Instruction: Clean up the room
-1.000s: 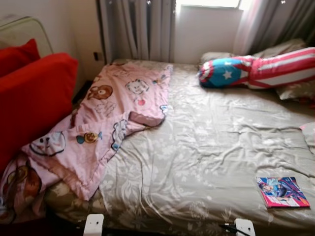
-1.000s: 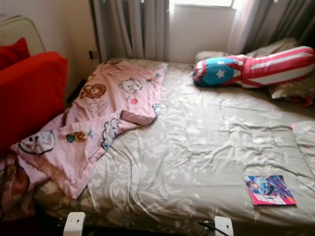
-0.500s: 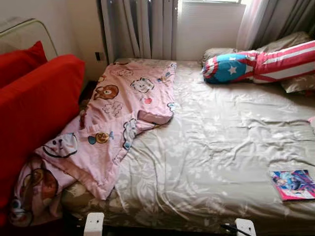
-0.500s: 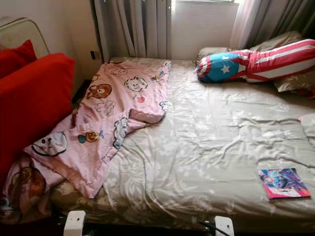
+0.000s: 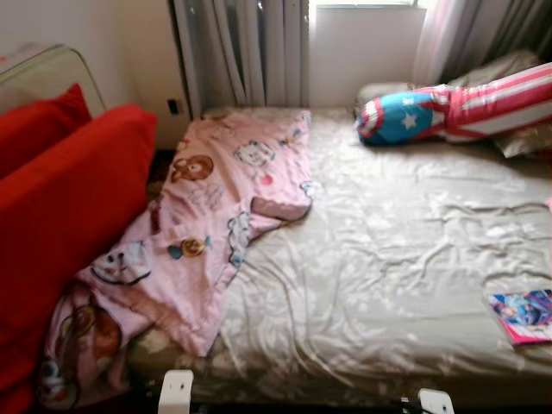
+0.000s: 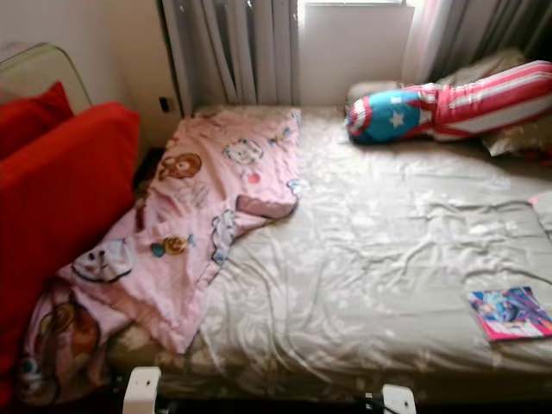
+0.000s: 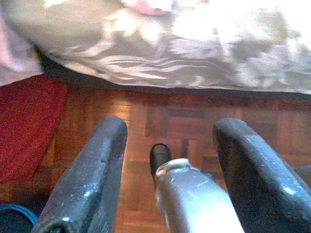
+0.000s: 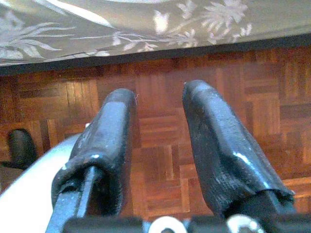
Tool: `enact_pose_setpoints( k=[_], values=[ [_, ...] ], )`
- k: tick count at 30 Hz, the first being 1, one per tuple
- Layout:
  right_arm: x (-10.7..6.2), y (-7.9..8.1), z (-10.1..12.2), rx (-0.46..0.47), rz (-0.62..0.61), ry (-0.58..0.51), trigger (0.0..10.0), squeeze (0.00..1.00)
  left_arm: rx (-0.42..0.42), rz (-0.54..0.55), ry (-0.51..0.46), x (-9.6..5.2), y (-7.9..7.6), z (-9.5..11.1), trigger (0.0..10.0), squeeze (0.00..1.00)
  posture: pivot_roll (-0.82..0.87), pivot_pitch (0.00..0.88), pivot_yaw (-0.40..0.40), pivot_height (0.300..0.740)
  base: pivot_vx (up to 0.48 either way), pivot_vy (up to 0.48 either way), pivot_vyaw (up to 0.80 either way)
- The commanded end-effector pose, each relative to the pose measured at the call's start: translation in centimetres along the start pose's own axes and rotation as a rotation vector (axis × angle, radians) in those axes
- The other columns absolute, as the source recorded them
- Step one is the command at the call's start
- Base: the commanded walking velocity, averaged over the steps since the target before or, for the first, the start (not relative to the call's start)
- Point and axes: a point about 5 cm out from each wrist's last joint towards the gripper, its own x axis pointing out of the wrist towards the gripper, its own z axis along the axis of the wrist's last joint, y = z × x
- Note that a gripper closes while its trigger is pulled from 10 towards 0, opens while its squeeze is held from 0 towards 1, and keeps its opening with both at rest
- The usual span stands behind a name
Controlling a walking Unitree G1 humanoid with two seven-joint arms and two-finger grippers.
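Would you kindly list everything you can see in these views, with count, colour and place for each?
Bed: one, beige floral cover, fills the middle of the room.
Blanket: one, pink with cartoon animals, along the bed's left side, its near end hanging over the edge.
Bolster pillow: one, blue with a white star, red and white stripes, at the bed's far right.
Magazine: one, pink and blue, near right edge of the bed.
Sofa: one, red, left of the bed.
Curtains: grey, behind the bed.
Floor: brown wood parquet, under the bed edge.
Left gripper: jaws apart, high over the floor.
Right gripper: jaws apart, high over the floor.
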Motion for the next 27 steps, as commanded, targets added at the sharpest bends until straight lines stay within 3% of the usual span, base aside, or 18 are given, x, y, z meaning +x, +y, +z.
enact_pose_setpoints(
  k=[1,16,27],
  values=[
    [0.05,0.49,-0.03,0.007,0.011,0.001,10.0,0.00,0.013,0.017,0.034,-0.28,0.73,-0.99,10.0,0.00,-0.04,0.000,-0.025,0.740,0.000,0.000,0.00],
    [0.05,0.49,0.02,-0.008,0.019,-0.001,10.0,0.00,0.017,0.014,0.031,-0.29,0.75,-0.97,10.0,0.00,-0.04,0.000,-0.020,0.740,0.000,0.000,0.00],
    [0.07,0.75,0.12,-0.008,0.029,-0.012,10.0,0.00,0.025,0.013,0.033,-0.30,0.88,-0.99,10.0,0.00,-0.04,0.000,-0.014,0.740,0.000,0.000,0.74]
  ],
)
